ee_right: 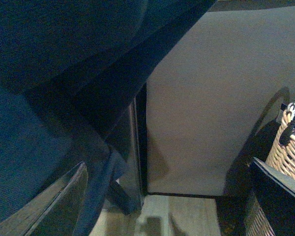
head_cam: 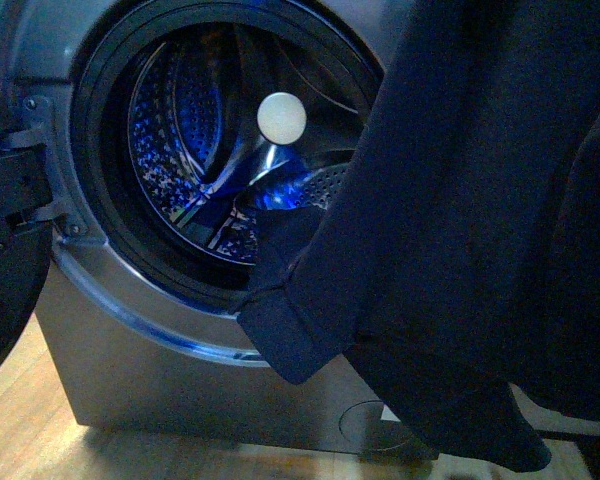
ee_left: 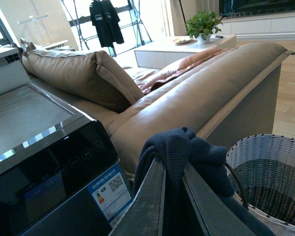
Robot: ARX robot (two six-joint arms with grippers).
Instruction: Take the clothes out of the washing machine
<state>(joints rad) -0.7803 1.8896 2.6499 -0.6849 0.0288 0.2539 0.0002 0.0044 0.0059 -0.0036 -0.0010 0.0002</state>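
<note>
The clothes (head_cam: 460,220), dark navy fabric, hang in front of the washing machine (head_cam: 120,340), covering the right of its round black-rimmed porthole, with a hemmed corner dangling below the rim. My left gripper (ee_left: 174,169) is shut on the clothes (ee_left: 174,147), bunched between its two fingers, high beside the machine's dark control panel (ee_left: 44,182). My right gripper (ee_right: 167,196) is open and empty; the clothes (ee_right: 44,98) hang over its near finger. Neither gripper shows in the front view.
The perforated drum (head_cam: 180,150) is lit blue inside. The open door (head_cam: 10,270) stands at the left. A woven grey-white basket (ee_left: 270,172) sits right of the machine, also in the right wrist view (ee_right: 287,152). A tan sofa (ee_left: 196,93) backs against it. Wooden floor (head_cam: 30,440) below.
</note>
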